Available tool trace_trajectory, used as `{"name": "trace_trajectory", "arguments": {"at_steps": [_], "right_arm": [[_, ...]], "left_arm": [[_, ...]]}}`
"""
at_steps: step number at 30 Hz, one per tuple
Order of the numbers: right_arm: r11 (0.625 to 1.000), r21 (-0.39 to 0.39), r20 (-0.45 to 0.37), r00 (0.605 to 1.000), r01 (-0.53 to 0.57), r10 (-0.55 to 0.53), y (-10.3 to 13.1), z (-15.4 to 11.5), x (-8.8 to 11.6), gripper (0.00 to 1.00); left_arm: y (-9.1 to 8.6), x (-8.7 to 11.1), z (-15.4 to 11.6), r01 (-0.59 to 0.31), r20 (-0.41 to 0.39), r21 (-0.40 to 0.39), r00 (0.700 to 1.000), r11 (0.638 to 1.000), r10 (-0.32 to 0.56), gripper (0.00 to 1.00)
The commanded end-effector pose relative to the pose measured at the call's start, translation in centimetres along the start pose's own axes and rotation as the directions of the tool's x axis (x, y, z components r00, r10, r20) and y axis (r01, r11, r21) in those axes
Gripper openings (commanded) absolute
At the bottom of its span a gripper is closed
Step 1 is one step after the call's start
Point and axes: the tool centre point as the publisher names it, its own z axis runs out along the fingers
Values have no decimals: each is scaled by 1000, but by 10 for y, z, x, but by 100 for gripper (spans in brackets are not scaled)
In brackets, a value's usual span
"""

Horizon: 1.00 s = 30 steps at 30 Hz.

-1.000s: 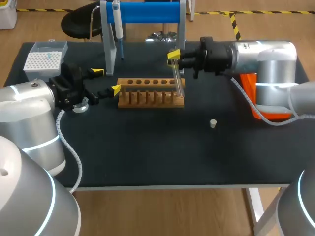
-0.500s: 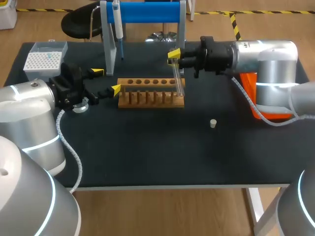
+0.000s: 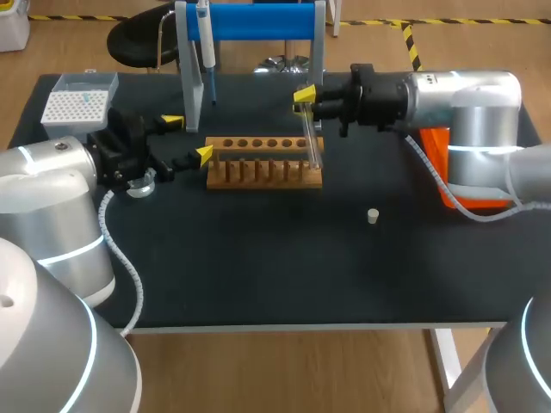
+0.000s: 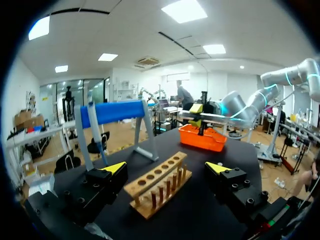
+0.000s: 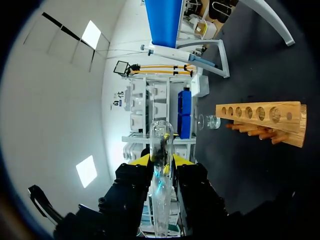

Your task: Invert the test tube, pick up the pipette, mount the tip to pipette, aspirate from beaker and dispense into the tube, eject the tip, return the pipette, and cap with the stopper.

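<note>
My right gripper [image 3: 303, 96] is shut on a clear test tube [image 3: 311, 142] that is held nearly level in the air at the right end of the wooden rack [image 3: 258, 172]. In the right wrist view the tube [image 5: 161, 145] sits between the fingers of the right gripper [image 5: 161, 162], and the rack [image 5: 260, 119] lies beyond. My left gripper [image 3: 188, 138] is open just left of the rack, which lies ahead of the left gripper [image 4: 166, 169]. The pipette [image 3: 207, 47] hangs on the blue stand [image 3: 258, 21]. A small glass beaker [image 3: 140, 183] sits under my left wrist. The stopper [image 3: 373, 216] lies right of centre.
A white tip box [image 3: 77, 103] stands at the back left corner. An orange bin [image 3: 448, 176] sits at the right under my right arm, also seen as the orange bin [image 4: 202, 140] in the left wrist view. Bare black tabletop [image 3: 258, 258] fills the front.
My left gripper has risen slightly. The right gripper and the tube have not moved.
</note>
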Motion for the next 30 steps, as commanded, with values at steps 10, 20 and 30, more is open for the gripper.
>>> {"name": "trace_trajectory", "arguments": {"at_steps": [10,20,30], "right_arm": [[1000,-2,4,1000,1,-1,-1,0,1,0],[1000,-2,4,1000,1,-1,-1,0,1,0],[1000,-2,4,1000,1,-1,-1,0,1,0]], "left_arm": [[0,15,-7,-435,78,554,876,710,476,100],[-11,13,-8,-737,186,465,622,490,760,100],[-23,14,-6,-898,197,426,214,113,957,100]]}}
